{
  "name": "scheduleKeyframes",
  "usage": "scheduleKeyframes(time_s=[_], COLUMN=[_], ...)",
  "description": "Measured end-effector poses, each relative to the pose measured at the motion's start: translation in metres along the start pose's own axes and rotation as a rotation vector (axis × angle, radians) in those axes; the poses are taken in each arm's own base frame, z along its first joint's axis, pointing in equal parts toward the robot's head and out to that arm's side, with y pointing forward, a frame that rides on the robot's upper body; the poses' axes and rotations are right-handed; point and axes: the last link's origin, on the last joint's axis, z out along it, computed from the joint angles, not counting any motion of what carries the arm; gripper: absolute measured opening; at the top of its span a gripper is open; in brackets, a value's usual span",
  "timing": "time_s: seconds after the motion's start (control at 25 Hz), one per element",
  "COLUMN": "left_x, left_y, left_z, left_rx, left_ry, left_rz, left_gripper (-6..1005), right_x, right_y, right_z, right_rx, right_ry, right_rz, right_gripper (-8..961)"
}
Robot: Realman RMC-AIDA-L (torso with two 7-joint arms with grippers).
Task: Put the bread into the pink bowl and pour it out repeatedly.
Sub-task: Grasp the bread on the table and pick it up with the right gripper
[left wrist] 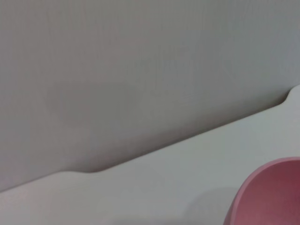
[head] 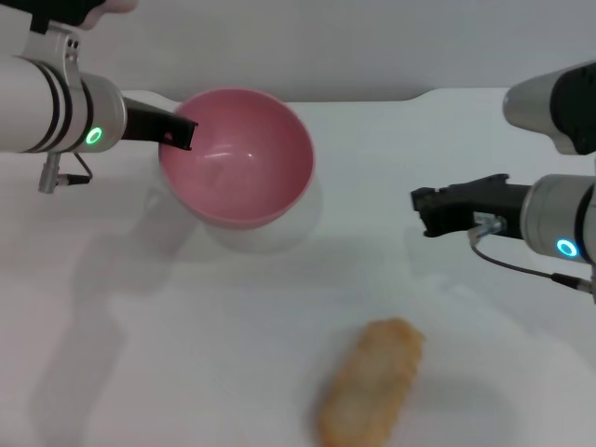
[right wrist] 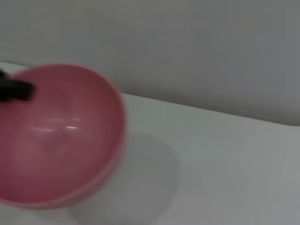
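Gripping pink bowl (head: 244, 154) rim, left gripper (head: 179, 133) closed; bowl tilted, raised.

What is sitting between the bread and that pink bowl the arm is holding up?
Nothing: in the head view only bare white table lies between the bread and the pink bowl, which the left gripper holds tilted by its rim.

Looks like a lab or robot test bench, not a home: bare white table (head: 186, 354) with a notched back edge, plain grey wall (left wrist: 140, 56) behind, two robot arms mounted over it.
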Motion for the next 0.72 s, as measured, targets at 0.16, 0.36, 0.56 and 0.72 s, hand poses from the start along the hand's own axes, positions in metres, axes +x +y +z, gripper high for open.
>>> scheduleKeyframes(time_s=[0.16,0.36,0.56,0.72], left_x=[-0.003,-0.003,-0.003,-0.004], left_y=[0.0,-0.001,-0.005,-0.005], left_z=[0.001,0.001,0.002,0.006], left_rx=[0.003,0.007,0.029,0.04], left_ry=[-0.004,-0.001,-0.004,-0.019], left_rz=[-0.002,-0.002,0.006,0.017], left_gripper=[40,40,40,40], right_x=[-0.003,0.003,0.018,0.03], right_y=[0.006,0.019,0.039,0.059], right_z=[0.004,0.016,0.029,0.035], right_rx=[-0.033,-0.073,-0.121,-0.158], right_ry=[0.026,0.099,0.164,0.221], right_rz=[-0.022,-0.053,-0.043,-0.077], right_gripper=[17,128,263,343])
